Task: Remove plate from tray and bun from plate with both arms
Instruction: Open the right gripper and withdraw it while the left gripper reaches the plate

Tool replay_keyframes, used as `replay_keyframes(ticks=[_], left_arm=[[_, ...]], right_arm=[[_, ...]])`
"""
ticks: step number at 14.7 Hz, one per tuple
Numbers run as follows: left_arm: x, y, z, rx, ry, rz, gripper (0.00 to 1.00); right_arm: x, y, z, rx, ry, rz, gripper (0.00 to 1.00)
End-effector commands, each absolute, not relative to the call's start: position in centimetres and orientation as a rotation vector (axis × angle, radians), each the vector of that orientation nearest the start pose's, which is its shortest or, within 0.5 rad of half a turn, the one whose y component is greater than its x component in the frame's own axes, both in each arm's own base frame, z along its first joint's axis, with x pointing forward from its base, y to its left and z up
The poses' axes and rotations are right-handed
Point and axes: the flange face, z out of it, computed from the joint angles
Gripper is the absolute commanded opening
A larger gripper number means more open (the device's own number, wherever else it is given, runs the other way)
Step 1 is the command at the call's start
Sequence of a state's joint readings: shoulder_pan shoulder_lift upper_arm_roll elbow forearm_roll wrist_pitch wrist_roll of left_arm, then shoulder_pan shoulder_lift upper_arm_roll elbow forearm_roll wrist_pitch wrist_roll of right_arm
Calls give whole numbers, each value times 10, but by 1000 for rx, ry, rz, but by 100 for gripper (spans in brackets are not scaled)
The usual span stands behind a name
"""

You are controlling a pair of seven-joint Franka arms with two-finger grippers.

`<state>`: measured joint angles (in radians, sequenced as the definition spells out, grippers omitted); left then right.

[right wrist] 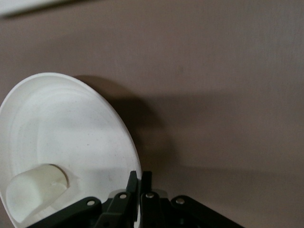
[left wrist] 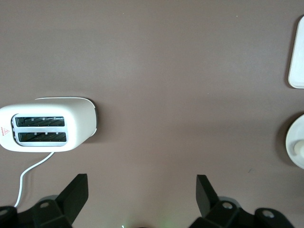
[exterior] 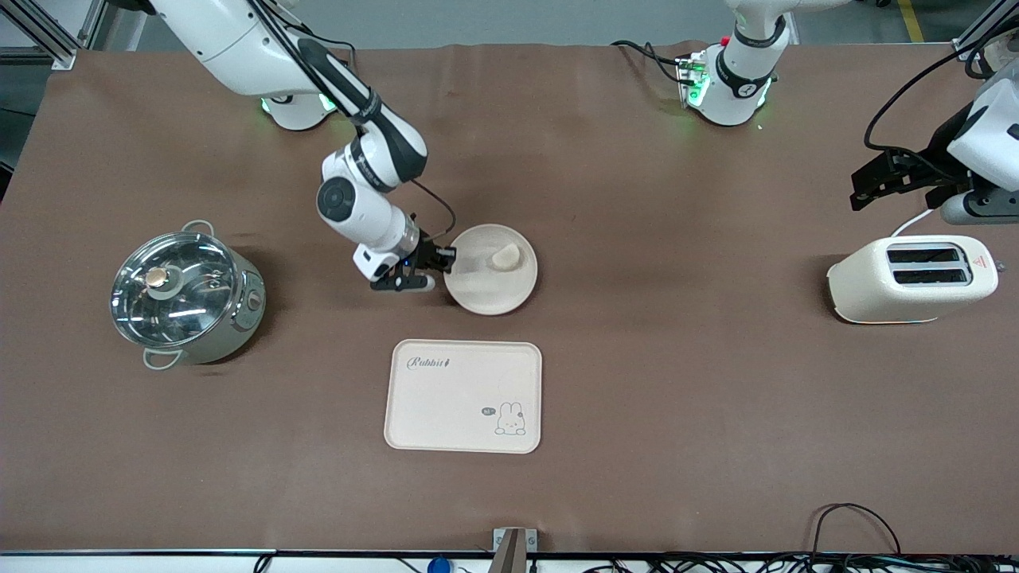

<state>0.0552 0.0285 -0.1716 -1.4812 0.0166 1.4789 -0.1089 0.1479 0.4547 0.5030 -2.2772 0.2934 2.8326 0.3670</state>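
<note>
The round cream plate (exterior: 487,278) is near the table's middle, farther from the front camera than the tray, and seems tilted, with a shadow under it in the right wrist view (right wrist: 71,128). The pale bun (exterior: 505,255) lies on it, also in the right wrist view (right wrist: 35,190). My right gripper (exterior: 443,262) is shut on the plate's rim at the side toward the right arm's end; its fingers (right wrist: 134,183) pinch the edge. My left gripper (left wrist: 142,190) is open and empty, up in the air over the table near the toaster.
A cream rabbit tray (exterior: 464,395) lies nearer the front camera than the plate. A steel pot with a glass lid (exterior: 185,294) stands toward the right arm's end. A cream toaster (exterior: 912,278) with its cord stands toward the left arm's end.
</note>
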Motion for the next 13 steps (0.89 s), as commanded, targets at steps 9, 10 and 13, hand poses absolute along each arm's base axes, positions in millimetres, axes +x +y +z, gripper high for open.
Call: replay_keyframes(ticks=[9, 10, 13], left_arm=[[556, -63, 638, -3123, 38, 70, 100], [557, -64, 637, -3123, 40, 73, 100], [556, -67, 637, -3124, 48, 73, 100]], right_arm=[[455, 284, 200, -2788, 63, -18, 1], [455, 286, 193, -2784, 68, -1, 3], [462, 289, 188, -2772, 80, 6, 19]])
